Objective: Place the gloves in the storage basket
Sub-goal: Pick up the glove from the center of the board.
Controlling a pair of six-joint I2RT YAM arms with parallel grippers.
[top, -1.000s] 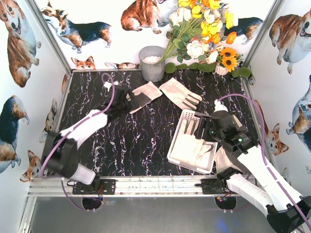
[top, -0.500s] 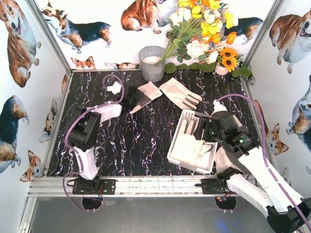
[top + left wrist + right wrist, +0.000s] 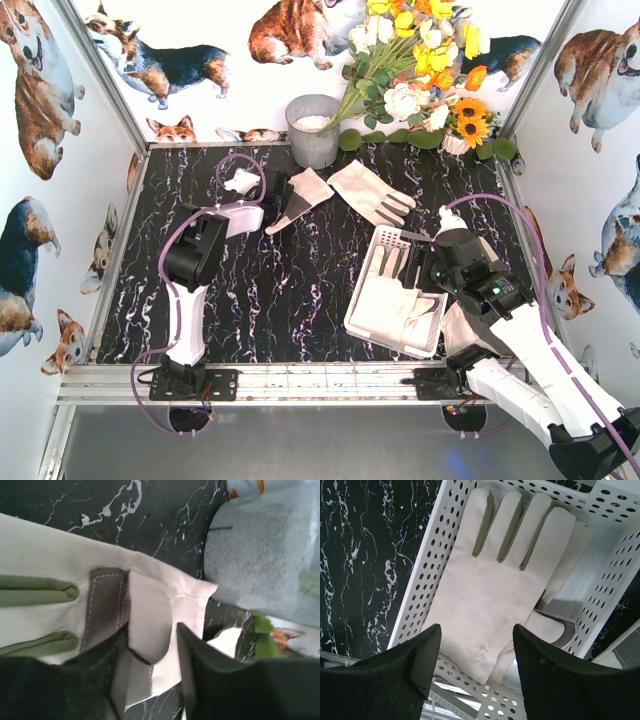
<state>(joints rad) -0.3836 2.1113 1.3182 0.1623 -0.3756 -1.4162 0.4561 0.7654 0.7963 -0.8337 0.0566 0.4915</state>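
left gripper: jaws apart, lowered astride the thumb of a cream glove lying flat on the black marble table. the thumb fills most of the space between the jaws. a grey-brown patch sits against the left-hand jaw, and a thin dark gap shows beside the right-hand jaw, so no clamp is evident. the glove's green-edged fingers run off beyond the left-hand jaw. ahead of the jaws and past the right-hand one stands a grey bucket. a second glove lies on the table, well outside these jaws.

right gripper: jaws apart and empty, held above the storage basket. a white glove in the basket lies flat directly ahead of and between the jaws, its fingers pointing away from them. another glove is partly visible under it towards the right-hand jaw.
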